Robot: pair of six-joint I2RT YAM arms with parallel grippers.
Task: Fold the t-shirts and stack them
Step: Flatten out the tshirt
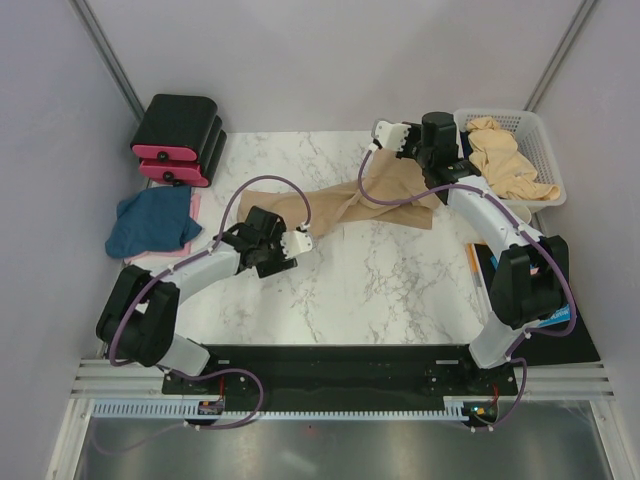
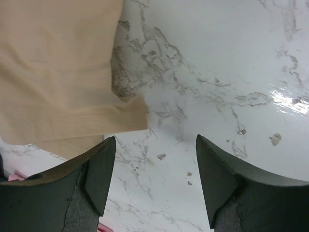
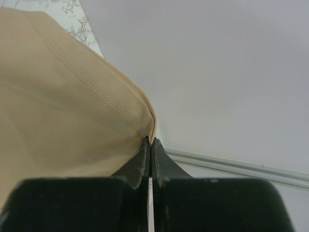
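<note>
Veined marble table [image 1: 380, 290] between grey walls [image 1: 330, 60]. On it, tan t-shirt [image 1: 340, 205] pinched in right gripper [image 3: 150, 145]. Left gripper [image 2: 155, 140] agape, empty.

I find no text, number or brand that I can read in any of my three views. The tan t-shirt [image 1: 340, 205] shows me only plain cloth and rows of stitching, close up in both wrist views. The black-and-pink boxes [image 1: 178, 135] at the far left turn bare faces to the overhead camera. The blue item [image 1: 562, 318] at the near right is too small and too hidden for me to make out any print on it.
</note>
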